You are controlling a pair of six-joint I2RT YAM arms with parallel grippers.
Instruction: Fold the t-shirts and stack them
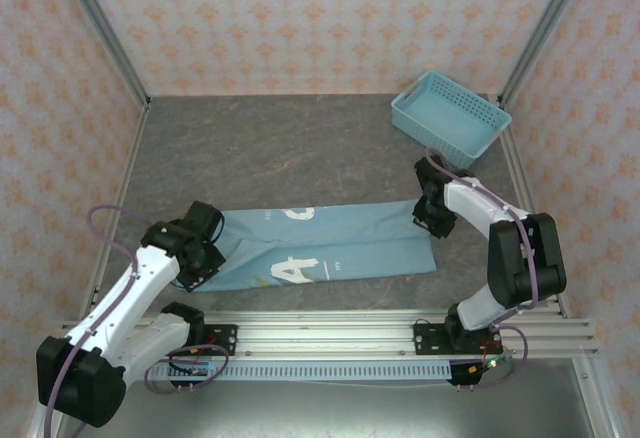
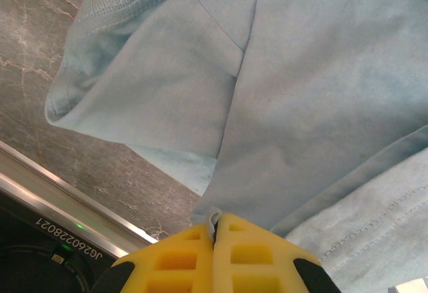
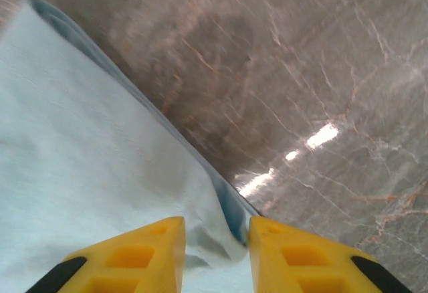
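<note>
One t-shirt point(image 1: 340, 243), one basket point(image 1: 452, 115), left tool point(image 2: 215, 229) clamped on the t-shirt, right tool point(image 3: 217, 239) spread open over its edge

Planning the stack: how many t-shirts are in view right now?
1. The t-shirt lies stretched across the table, between the left gripper and right gripper. More could be hidden inside the basket.

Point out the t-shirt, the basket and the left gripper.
t-shirt point(image 1: 350, 240), top external view, plain cloth near its middle.
basket point(image 1: 430, 140), top external view, its near left wall.
left gripper point(image 2: 215, 221), left wrist view, where its shut yellow fingertips pinch the cloth.
</note>
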